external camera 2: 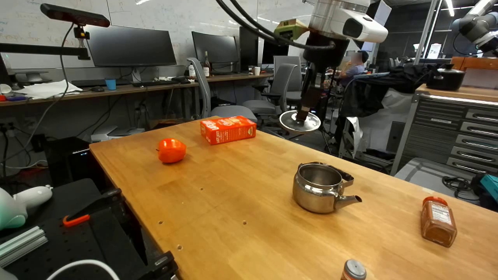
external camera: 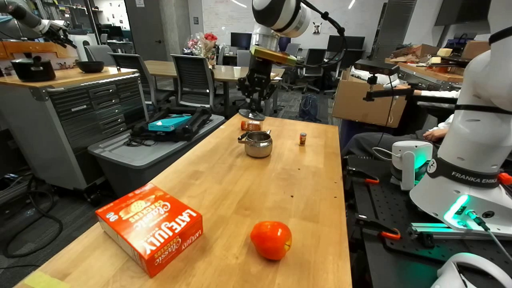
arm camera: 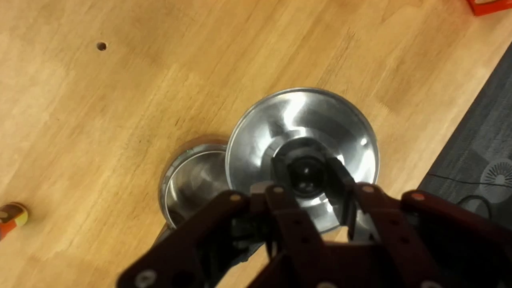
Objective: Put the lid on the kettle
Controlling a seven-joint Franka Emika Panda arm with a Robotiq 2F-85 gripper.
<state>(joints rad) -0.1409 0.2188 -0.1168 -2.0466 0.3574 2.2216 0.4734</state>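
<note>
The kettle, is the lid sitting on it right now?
No, the kettle stands open-topped on the wooden table, with the lid held apart from it in the pincer.

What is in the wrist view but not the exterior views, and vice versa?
Wrist view only: the top of a round black knob.
Exterior views only: among others, a glossy red tomato-like ball and a boxy orange-brown jar lying on its side.
Shared: a round silver metal lid in the black gripper, a squat silver metal kettle.
</note>
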